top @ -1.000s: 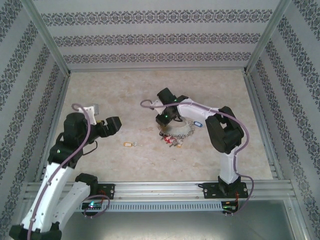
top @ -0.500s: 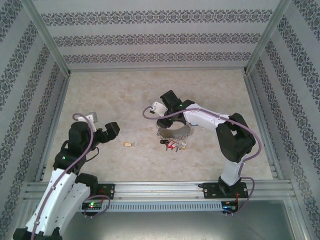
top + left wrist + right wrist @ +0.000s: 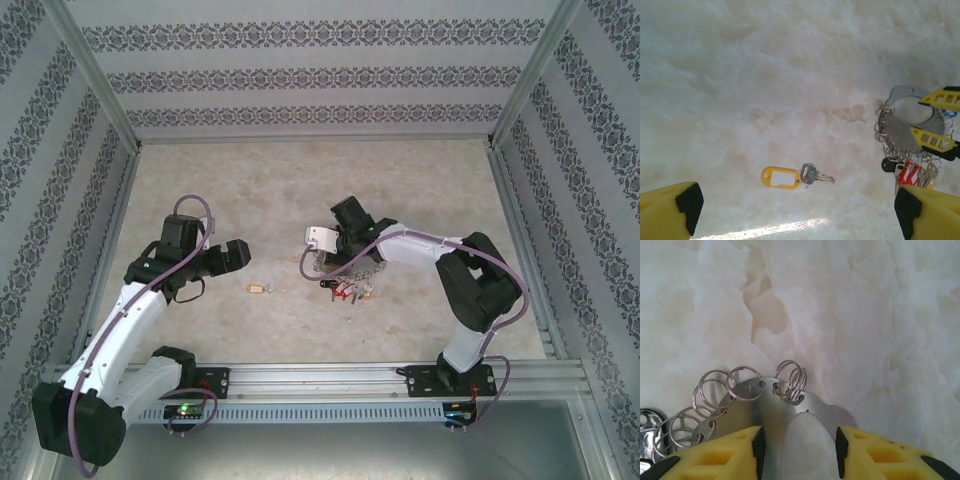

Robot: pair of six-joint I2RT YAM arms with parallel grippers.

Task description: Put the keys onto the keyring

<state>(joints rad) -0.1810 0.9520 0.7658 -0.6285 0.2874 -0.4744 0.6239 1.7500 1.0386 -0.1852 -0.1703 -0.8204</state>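
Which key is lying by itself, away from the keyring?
The key with the yellow tag, alone on the bare table. The other keys, red tags among them, are bunched at the keyring.

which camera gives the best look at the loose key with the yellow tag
The left wrist view: the yellow-tagged key lies whole and sharp, tag and blade distinct. In the top view it is just a small yellowish speck.

Yellow-tagged key (image 3: 797,176) lies apart from flat keyring (image 3: 905,131).
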